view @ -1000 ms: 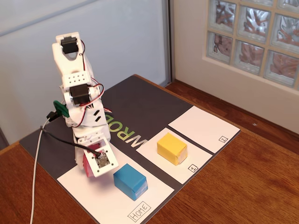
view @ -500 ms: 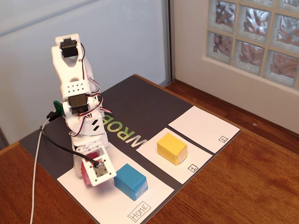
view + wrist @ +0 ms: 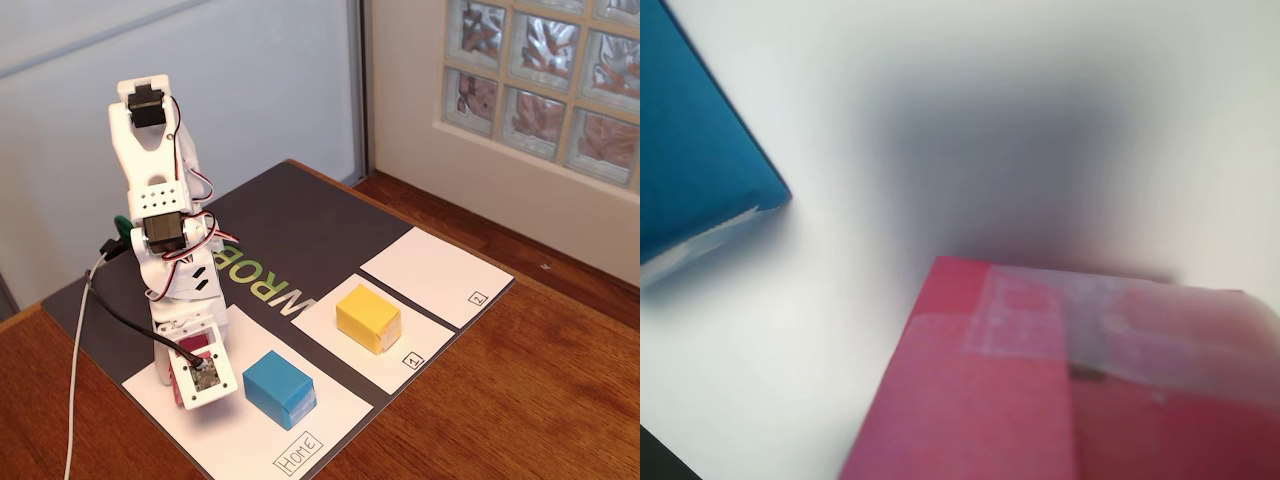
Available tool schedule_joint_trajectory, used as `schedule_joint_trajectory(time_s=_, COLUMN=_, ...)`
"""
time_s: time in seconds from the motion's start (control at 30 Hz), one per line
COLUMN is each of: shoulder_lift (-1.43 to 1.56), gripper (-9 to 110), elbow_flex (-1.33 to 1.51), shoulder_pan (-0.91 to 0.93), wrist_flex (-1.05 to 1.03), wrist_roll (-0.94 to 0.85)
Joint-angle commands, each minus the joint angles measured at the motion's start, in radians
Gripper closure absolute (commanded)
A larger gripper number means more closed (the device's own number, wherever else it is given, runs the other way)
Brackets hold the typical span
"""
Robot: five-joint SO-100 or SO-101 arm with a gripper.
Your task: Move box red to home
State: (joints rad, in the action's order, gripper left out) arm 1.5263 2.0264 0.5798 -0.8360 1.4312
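Fixed view: red box (image 3: 183, 385) low over home (image 3: 330, 410), left of blue box (image 3: 279, 387), mostly hidden under your hand (image 3: 192, 378); grip state cannot be told | Wrist view: red box (image 3: 980, 400) paper-wrapped, taped, likely light, stiff, slick; hold its flat long sides.
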Motion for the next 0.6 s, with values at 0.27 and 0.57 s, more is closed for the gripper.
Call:
schedule_joint_trajectory(time_s=0.27, shoulder_lift=0.011, gripper=87, elbow_flex=-0.003, shoulder_pan=-0.015, wrist_flex=0.018, wrist_roll=-0.017)
schedule_joint_trajectory(time_s=0.57, shoulder_lift=0.031, gripper=39, elbow_flex=-0.006, shoulder_pan=-0.034, wrist_flex=0.017, wrist_roll=0.008)
